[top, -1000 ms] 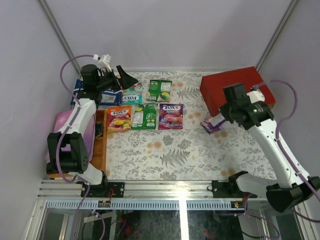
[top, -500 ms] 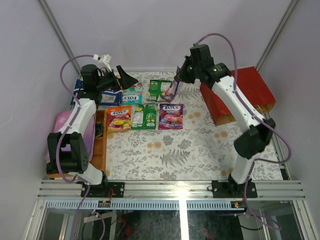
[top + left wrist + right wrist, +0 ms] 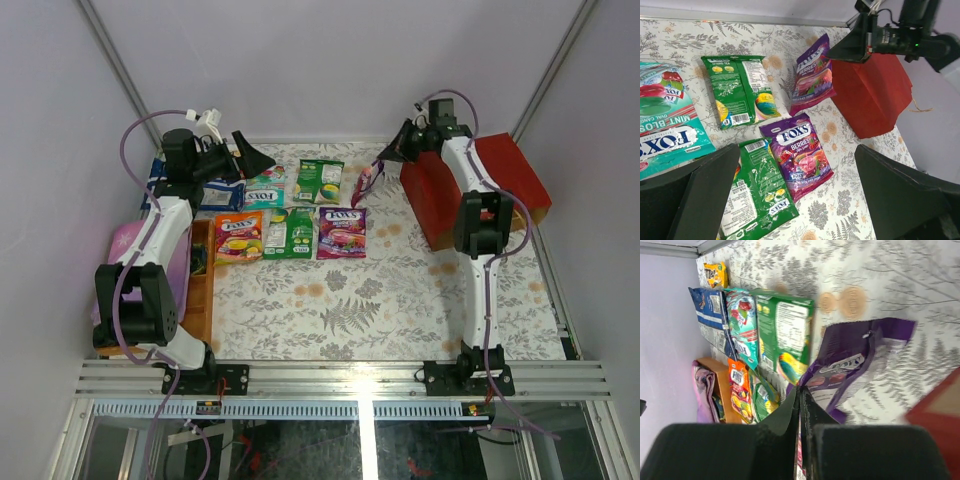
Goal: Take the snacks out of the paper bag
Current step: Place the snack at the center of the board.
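Step in hand: setting down one more snack. The right tool (image 3: 800, 388) has its jaws pressed nearly together w/ a corner of a purple pkt (image 3: 812, 75) at the tips. It looks pinched, since the pkt hangs tilted, low over the surface (image 3: 400, 300), just left of the paper bag (image 3: 470, 190) & near the green pkt (image 3: 742, 90) in the far row. The bag lies on its side at far right. Its inside isn't visible, so no telling if more is in there.

The left tool (image 3: 797, 150) hovers wide, holding nothing, over the laid-out snacks.

Next, as I judge it: lower the pkt flat beside the row, spread the jaws, then go for the bag opening. Risk: the thin glossy pouch may land overlapping its neighbour.

Writing: the held pkt reads "FOX'S BERRIES", same as the flat purple one (image 3: 800, 155). Teal pkt (image 3: 665, 130), upside down: "FOX'S", "MINT", "OVAL CANDIES". Green pkt shows its back panel, a barcode & "…TEA". Orange pkt (image 3: 238, 236): "FOX'S".
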Motion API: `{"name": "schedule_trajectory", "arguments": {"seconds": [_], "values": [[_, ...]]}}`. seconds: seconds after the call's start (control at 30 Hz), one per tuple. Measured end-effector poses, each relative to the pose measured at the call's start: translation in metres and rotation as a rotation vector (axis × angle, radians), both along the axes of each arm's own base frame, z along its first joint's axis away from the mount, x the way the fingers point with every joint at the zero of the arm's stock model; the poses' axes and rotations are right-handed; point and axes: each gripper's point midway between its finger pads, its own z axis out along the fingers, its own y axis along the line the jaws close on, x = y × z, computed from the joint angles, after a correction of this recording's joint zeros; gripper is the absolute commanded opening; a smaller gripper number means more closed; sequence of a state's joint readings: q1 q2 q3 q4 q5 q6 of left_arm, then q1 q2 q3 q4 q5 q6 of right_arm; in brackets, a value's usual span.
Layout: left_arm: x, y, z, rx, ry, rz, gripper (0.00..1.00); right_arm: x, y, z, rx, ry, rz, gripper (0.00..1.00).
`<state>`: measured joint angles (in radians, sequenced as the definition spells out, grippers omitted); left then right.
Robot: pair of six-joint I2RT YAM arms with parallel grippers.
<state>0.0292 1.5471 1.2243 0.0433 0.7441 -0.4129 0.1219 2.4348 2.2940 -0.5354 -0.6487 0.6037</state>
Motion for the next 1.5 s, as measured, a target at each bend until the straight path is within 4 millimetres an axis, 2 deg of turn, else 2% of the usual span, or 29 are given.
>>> {"name": "schedule_trajectory", "arguments": {"seconds": [0.1,0.17,0.63,0.8,1.0,1.1,1.17,1.23,1.33,1.5], "values": [[0.001,0.000,-0.004,0.000,0.010,0.000,1.00,0.011,-0.023,-0.032,0.033,0.052,-0.010,0.00],[0.002,0.000,-0.007,0.000,0.018,0.000,1.00,0.013,-0.027,-0.043,0.054,0.071,0.000,0.00],[0.001,0.000,-0.012,-0.001,0.040,0.000,1.00,0.013,0.001,-0.030,0.036,-0.009,0.084,0.00],[0.001,0.000,-0.013,0.002,0.041,0.000,1.00,0.015,0.027,-0.016,0.086,-0.061,0.118,0.00],[0.000,0.000,-0.015,0.005,0.052,0.000,1.00,0.019,0.061,0.024,0.240,-0.138,0.177,0.00],[0.000,0.001,-0.016,0.009,0.056,0.005,1.00,0.020,0.070,0.039,0.295,-0.179,0.210,0.00],[0.000,0.002,-0.017,0.011,0.057,0.007,1.00,0.020,0.070,0.042,0.311,-0.189,0.220,0.00],[0.000,0.002,-0.017,0.013,0.057,0.007,1.00,0.020,0.067,0.037,0.324,-0.191,0.230,0.00],[0.000,0.002,-0.018,0.015,0.057,0.006,1.00,0.018,0.055,0.012,0.326,-0.128,0.216,0.00],[0.000,0.002,-0.018,0.015,0.060,0.006,1.00,0.014,0.012,-0.030,0.263,-0.017,0.154,0.00]]}}
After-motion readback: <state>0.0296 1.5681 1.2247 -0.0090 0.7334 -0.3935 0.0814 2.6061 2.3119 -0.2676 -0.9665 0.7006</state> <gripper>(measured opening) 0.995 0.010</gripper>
